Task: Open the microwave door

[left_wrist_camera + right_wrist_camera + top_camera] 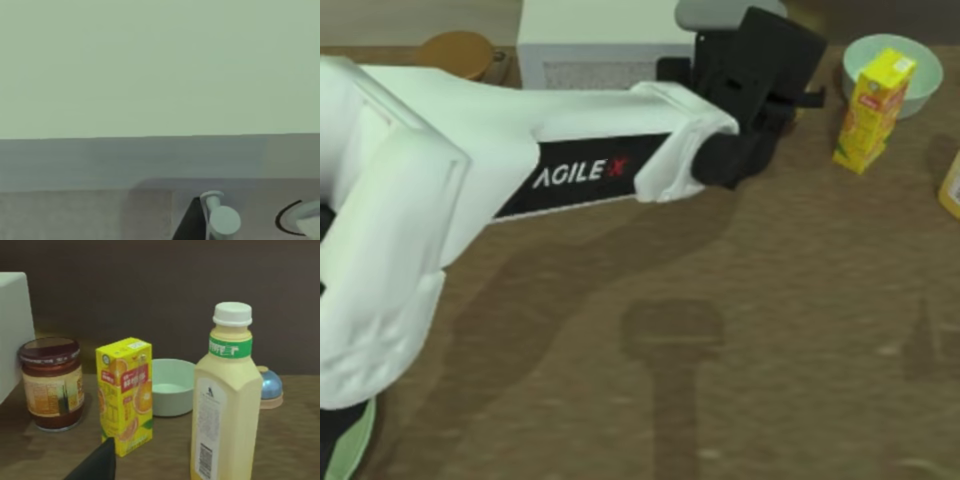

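The white microwave [590, 40] stands at the table's far edge, left of centre. Its door [605, 73], with a grey speckled window, faces the table; I cannot tell whether it stands ajar. My left arm reaches across from the left, and my left gripper [760, 95] sits at the microwave's front right corner. In the left wrist view the door's window [75, 215] fills the lower edge. A pale peg-shaped handle [220, 216] juts out beside it, with a dark part of the gripper right against it. One round knob [306, 222] shows farther along. My right gripper [97, 465] is parked out of the top view.
A brown-lidded jar [460, 52] stands right of the microwave. A pale green bowl [905, 60], a yellow juice carton [875, 110] and a yellow bottle [952, 185] stand at the right. The right wrist view also shows a small blue-domed thing [270, 387].
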